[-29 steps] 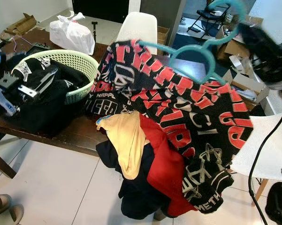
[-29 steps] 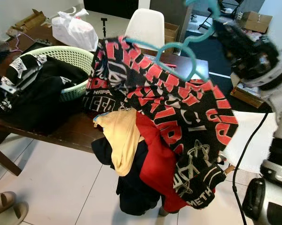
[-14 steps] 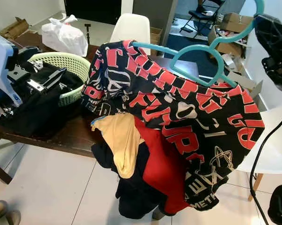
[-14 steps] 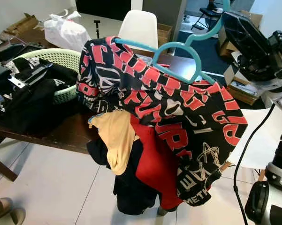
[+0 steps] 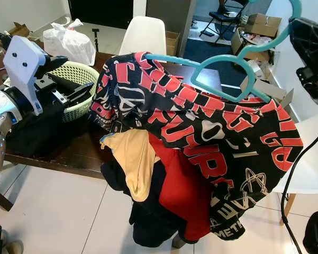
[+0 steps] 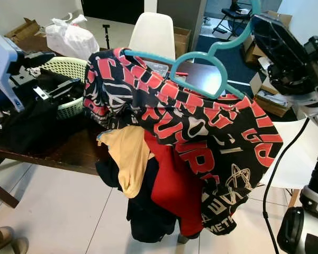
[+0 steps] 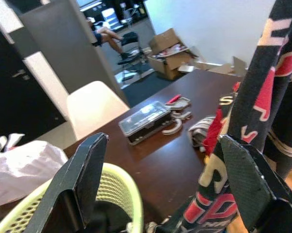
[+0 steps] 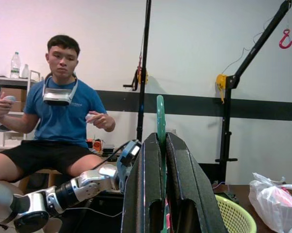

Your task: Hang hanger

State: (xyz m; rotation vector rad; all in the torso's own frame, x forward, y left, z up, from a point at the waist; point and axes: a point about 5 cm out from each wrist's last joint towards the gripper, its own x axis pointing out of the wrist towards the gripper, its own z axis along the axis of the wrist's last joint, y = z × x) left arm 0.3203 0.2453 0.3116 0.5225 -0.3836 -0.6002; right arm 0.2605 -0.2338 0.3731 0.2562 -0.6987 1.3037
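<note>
Holding the teal hanger aloft in my right hand, shirt draped.

My left hand is hovering spread wide beside the basket over the tabletop. The lopsided shirt risks sliding off while I'm carrying it.

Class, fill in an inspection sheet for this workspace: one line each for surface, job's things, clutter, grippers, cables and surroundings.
Surface: dark wooden table, partly covered.
Job's things: teal hanger carrying a black and red shirt, with yellow, red and dark clothes hanging below it.
Clutter: green basket of dark clothes, white plastic bag, clear box.
Grippers: right gripper shut on the hanger's hook; left gripper open, beside the shirt near the basket.
Cables: black cable hanging at the right.
Surroundings: white chair, cardboard boxes, seated person, tiled floor.
</note>
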